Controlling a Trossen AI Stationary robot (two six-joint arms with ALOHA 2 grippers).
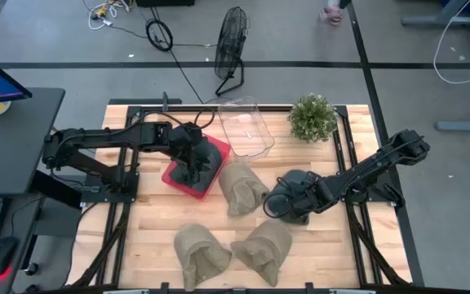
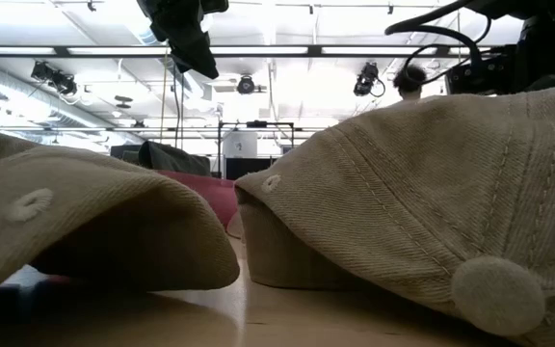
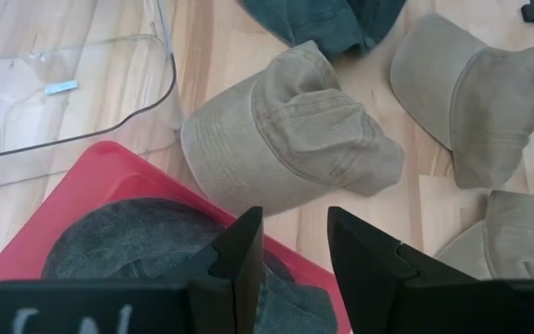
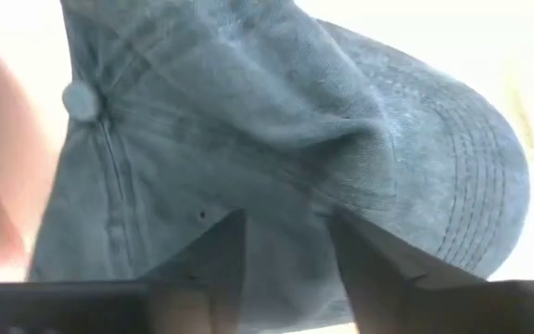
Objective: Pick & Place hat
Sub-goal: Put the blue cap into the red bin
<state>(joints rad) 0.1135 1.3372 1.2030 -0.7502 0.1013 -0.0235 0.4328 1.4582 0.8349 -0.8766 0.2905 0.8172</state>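
Observation:
A dark grey hat [image 3: 128,246] lies in the red tray [image 3: 109,167] at the table's far left. My left gripper [image 3: 295,250] is open just above it, and also shows in the high view [image 1: 196,167]. A second dark grey hat [image 1: 299,181] lies on the table right of centre and fills the right wrist view [image 4: 295,121]. My right gripper [image 4: 290,250] is open, with a finger on either side of a ridge of its crown cloth. Three tan hats [image 1: 239,188] [image 1: 201,253] [image 1: 263,245] lie on the wood. My left gripper stands over the hat in the tray; I cannot tell whether it touches it. My right gripper's fingertips [image 4: 225,237] are at the crown cloth of the second dark hat, coming low from the table's right side. I cannot tell whether they touch it. That hat rests on the table.
A clear plastic bin [image 1: 245,126] stands at the far edge beside the tray, and a small green plant [image 1: 312,117] at the far right. Two tan hats [image 2: 432,212] [image 2: 75,222] lie close to the near edge. A fan [image 1: 231,37] stands on the floor beyond the table.

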